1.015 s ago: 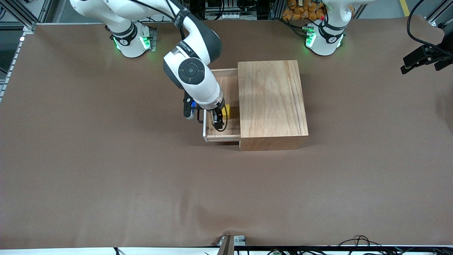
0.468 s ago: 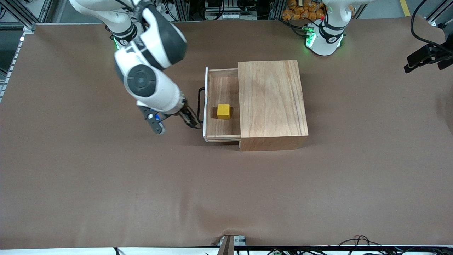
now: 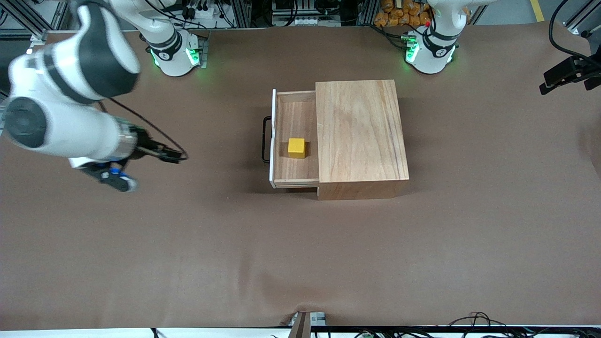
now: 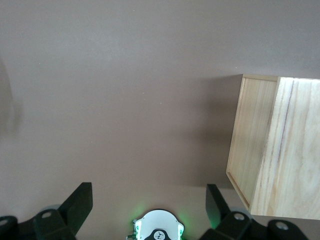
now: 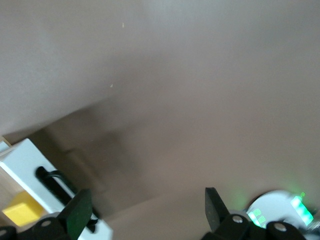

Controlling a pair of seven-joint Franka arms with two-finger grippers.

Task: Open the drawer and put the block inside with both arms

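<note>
Block [image 3: 296, 147] sits in the open drawer [image 3: 295, 176], clear of its walls, near the box [image 3: 359, 134] mouth. Right gripper [image 3: 174, 155] is empty, fingers spread wide, over bare table [image 3: 300, 263] toward the right arm's end, well apart from the handle [image 3: 265, 139]. Left gripper [image 4: 148, 200] is up high near its own base, also spread wide and empty; that arm waits. Placement looks done. Risk: if the drawer gets shoved shut hard, the block could slide or the box could shift on the mat.
</note>
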